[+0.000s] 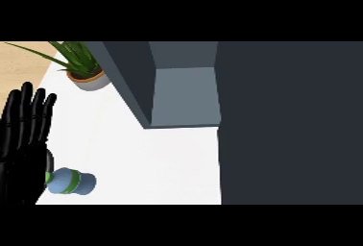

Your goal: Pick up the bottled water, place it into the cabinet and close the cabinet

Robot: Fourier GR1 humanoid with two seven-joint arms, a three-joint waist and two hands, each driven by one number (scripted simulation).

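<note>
Blue, green-banded bottled water (73, 182) beside straight-fingered left robot hand (25, 144) on counter (163, 163)

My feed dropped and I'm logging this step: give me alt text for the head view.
The bottle sits on the white counter at lower left, right beside the open left hand, which rests fingers-up at the left edge. The dark cabinet stands open behind, with a potted plant at its left.
</note>
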